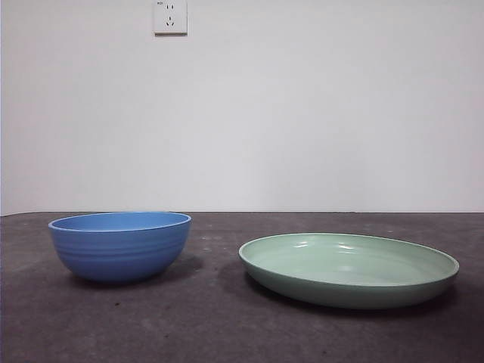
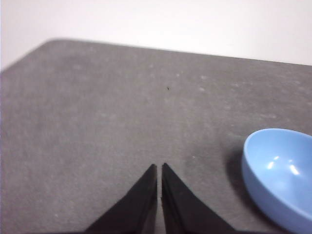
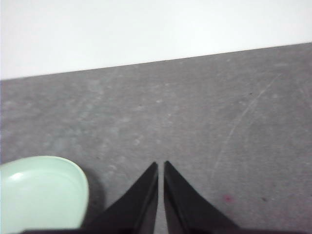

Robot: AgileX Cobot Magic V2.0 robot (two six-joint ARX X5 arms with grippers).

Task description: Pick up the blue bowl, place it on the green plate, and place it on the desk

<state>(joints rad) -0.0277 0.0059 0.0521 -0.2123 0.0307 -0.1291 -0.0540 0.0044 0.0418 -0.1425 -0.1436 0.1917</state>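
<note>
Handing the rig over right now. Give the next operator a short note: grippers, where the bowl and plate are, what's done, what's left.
Left gripper: shut, holding nothing, above the desk with the blue bowl off to one side of it.
Right gripper: shut, holding nothing, with the green plate close by.
Neither arm shows in the front view.
Bowl and plate stand apart on the desk, side by side, both upright; what shows of their insides looks empty.
Done: nothing yet; the bowl is not on the plate.
Left: open the left gripper, likely the better placed one, grasp the bowl, set it on the plate, then set it on the desk as the task says.
</note>
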